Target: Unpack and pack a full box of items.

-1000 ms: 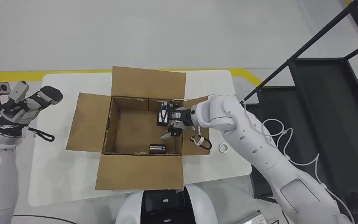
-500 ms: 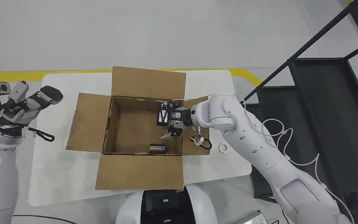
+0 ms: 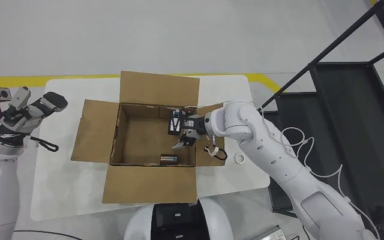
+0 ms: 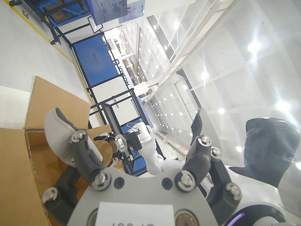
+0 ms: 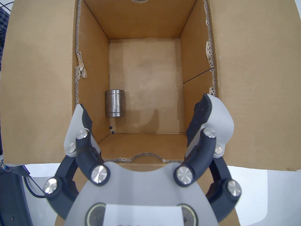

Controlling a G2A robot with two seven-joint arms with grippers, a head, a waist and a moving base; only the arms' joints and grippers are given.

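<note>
Cylinder [image 5: 114, 103], steel, lies on its side on cardboard box [image 5: 145, 19] floor, tight against one wall near a corner. Right gripper [image 5: 142, 105] above, fingers wide, empty. Left gripper [image 4: 127, 115] well apart, likewise wide. Risk: a finger jams on that wall and the cylinder rolls away.

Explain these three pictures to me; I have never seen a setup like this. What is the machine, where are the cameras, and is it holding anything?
This is a two-armed robot at a white table. The wide picture looks down from above its arms; the other two come from a camera on each wrist, looking past that arm's claw. An open cardboard box stands on the table, with one metal cylinder lying on its floor. A small white ring lies beside the box. The right claw hangs over the box, open and empty. The left claw is off to the table's side, open, empty, pointing upward.
</note>
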